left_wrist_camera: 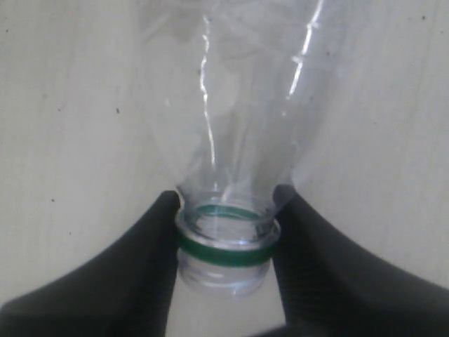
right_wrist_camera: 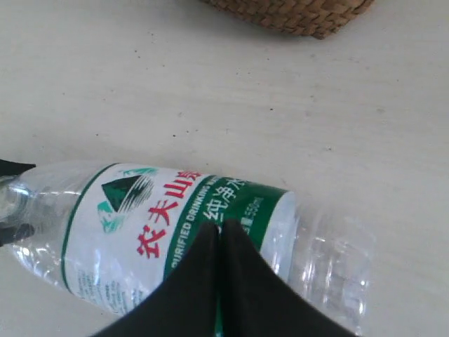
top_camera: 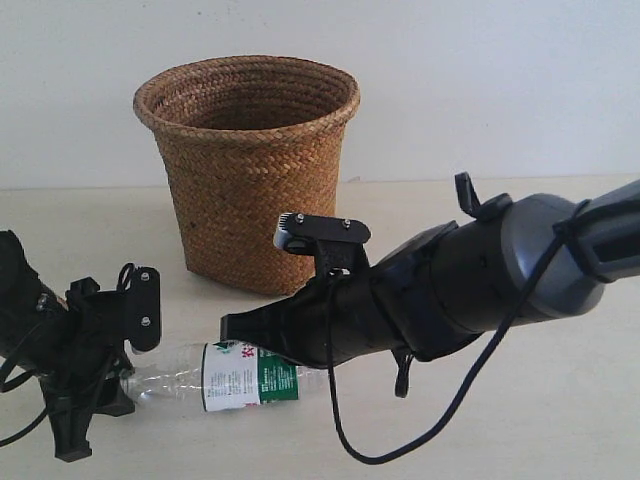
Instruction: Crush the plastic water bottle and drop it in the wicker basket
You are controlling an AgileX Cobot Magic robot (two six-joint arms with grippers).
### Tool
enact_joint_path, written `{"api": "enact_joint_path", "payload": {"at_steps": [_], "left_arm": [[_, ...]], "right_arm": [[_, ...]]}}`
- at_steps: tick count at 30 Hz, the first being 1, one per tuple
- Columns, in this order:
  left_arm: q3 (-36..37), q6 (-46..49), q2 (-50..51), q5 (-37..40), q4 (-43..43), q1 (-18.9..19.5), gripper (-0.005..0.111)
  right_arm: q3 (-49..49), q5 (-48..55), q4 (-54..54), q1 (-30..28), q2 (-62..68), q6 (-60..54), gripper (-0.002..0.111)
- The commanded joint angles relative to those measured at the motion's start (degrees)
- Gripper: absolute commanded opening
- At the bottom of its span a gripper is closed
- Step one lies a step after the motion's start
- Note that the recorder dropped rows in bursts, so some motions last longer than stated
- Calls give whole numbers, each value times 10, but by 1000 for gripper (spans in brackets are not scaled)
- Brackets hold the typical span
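The plastic water bottle [top_camera: 235,376] lies on its side on the table [top_camera: 520,420] before the upright wicker basket [top_camera: 250,170], left gripper [top_camera: 122,385] at its neck, right gripper [top_camera: 236,328] over its labelled middle.

Both arms low, left fingers [left_wrist_camera: 126,274] clamping the plastic water bottle [left_wrist_camera: 231,126], right fingers [right_wrist_camera: 242,281] pressed together

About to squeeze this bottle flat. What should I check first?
1. Left pincer on the neck of the plastic water bottle: ok, fingers touch both sides at the green ring.
2. Cap off so air escapes: ok, no cap seen on the neck.
3. Right pincer gripping the body: not ok, fingers shut together over the label.
4. Bottle flattened: not ok, label part looks round.
5. Wicker basket upright, opening unobstructed: ok.
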Motion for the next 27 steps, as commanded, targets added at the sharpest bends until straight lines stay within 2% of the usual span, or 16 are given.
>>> {"api": "enact_joint_path", "payload": {"at_steps": [1, 21, 27], "left_arm": [[-1, 1, 1, 1, -11, -3, 4], [-1, 5, 1, -6, -11, -3, 4], [-1, 5, 1, -8, -11, -3, 4]], "right_arm": [[-1, 3, -2, 0, 34, 20, 0], [-1, 93, -2, 0, 118, 60, 0], [-1, 90, -23, 0, 30, 58, 0]]}}
